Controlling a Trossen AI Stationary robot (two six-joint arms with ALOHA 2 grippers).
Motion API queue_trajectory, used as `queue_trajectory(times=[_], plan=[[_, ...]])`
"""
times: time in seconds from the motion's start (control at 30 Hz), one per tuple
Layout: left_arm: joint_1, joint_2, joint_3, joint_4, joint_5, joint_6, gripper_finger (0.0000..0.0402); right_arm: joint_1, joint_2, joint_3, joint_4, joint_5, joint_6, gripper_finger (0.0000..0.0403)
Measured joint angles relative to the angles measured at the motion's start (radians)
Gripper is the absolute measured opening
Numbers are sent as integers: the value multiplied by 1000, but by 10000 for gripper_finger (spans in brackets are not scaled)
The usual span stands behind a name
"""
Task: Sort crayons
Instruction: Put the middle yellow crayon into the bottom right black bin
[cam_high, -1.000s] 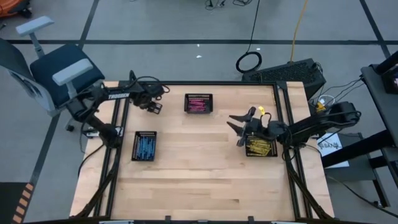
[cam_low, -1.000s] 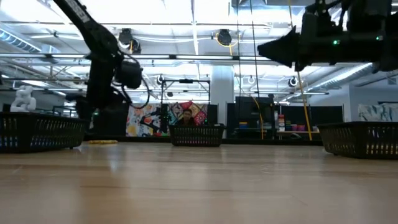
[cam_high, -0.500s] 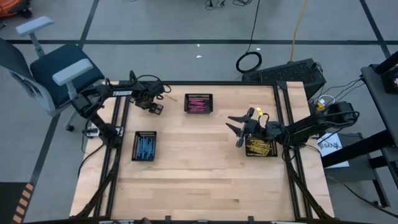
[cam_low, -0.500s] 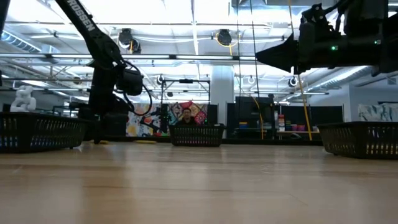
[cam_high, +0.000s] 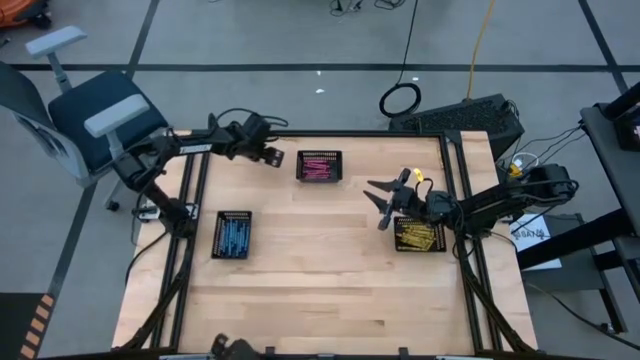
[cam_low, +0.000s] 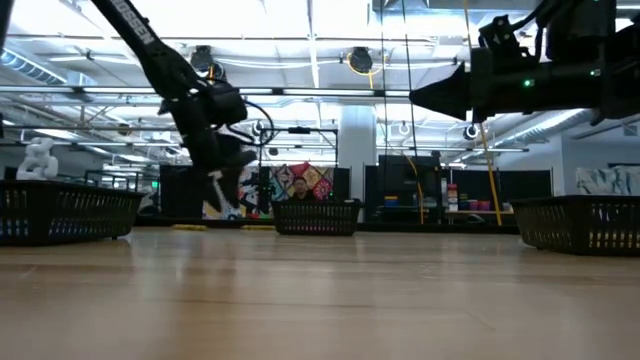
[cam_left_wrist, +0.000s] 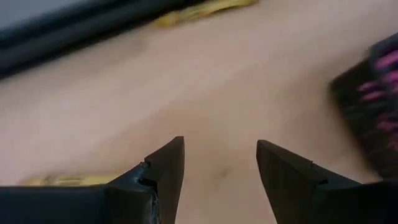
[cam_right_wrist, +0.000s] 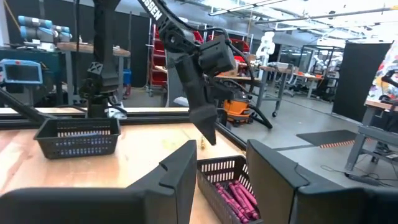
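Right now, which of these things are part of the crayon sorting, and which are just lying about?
Part of the job:
pink crayons
blue crayons
yellow crayons
left gripper
right gripper

Just around:
office chair
cable coil

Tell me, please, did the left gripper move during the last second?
Yes. In the high view the left gripper moved across the far side of the table toward the basket of pink crayons, and it is now close beside it, jaws open and empty.

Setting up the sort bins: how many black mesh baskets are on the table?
3: the blue-crayon basket at the left, the pink-crayon basket at the far middle, the yellow-crayon basket at the right, partly under the right arm.
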Motion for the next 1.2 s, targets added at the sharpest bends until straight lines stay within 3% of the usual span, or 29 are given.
queue_trajectory(times=[0.23,0.53,0.93,1.2], plan=[[4,110,67,133,14,59,198,-5,0,0,2,0,25,125],[40,241,232,68,15,241,198,-5,0,0,19,0,59,125],[50,280,259,23,39,667,197,-5,0,1,18,-1,79,125],[91,316,259,41,93,754,136,-5,0,1,18,-1,80,125]])
